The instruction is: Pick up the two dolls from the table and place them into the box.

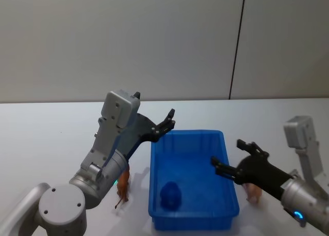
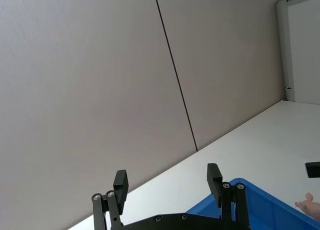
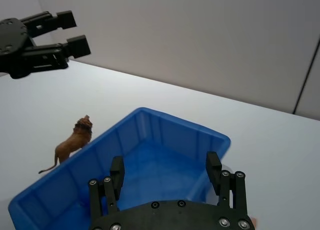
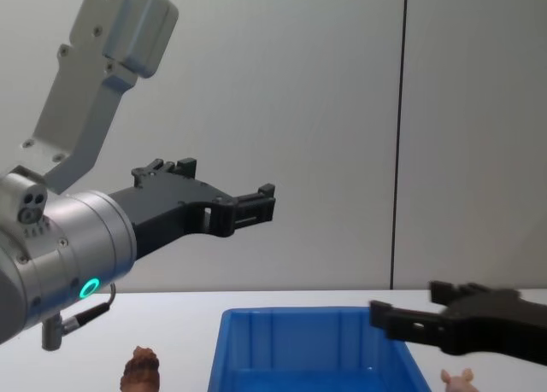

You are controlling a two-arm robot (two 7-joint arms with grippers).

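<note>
Head view: a bright blue box [image 1: 154, 169] is sitting mid-way across the white bench [image 1: 46, 133], its long side running near to far. The left hand [image 1: 166, 121] is hovering above the box's far left corner, fingers spread and holding nothing. The right hand [image 1: 229, 155] is hanging over the box's right rim, likewise spread and empty. The reddish-brown doll [image 1: 123, 183] is standing on the bench just beside the box's left wall, partly hidden by the left arm. The pale pink doll [image 1: 253, 193] is standing on the bench just beside the right wall, under the right arm. Left wrist view: the left hand's two fingers are gaping apart and pointing toward the room's wall, not down at a doll. Right wrist view: the right hand's fingers are spreading wide over the box, and beyond the left wall the reddish-brown doll is showing as an upright lion, its body lying along that wall. Chest view: the left hand is riding high above the bench and the right hand lower, just above the rim. Neither doll is in the box yet. Each doll seems to be lying below and nearer than the hand on its own side, so the left arm looks closer to the lion and the right arm to the pale pink doll.
</note>
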